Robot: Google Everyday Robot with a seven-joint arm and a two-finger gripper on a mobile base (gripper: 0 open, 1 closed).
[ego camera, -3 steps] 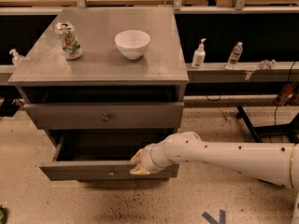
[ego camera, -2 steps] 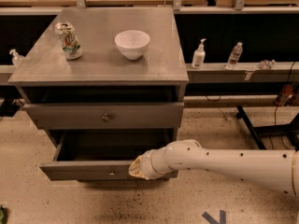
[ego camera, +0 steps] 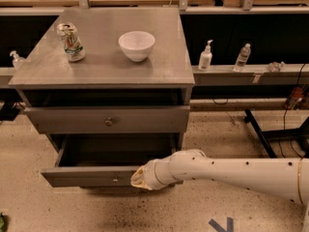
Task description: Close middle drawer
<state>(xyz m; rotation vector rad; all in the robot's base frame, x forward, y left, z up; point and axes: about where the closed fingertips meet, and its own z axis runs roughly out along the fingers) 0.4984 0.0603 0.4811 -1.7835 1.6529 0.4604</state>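
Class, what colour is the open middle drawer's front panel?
Grey, camera view; the tool is at the middle drawer front.

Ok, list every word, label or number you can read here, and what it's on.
No text can be read.
Can: printed wrap, too blurred.
Pump bottle and water bottle: labels too small.
Blue floor mark: a shape, no letters.
Gripper, at the middle drawer front panel: no lettering seen.
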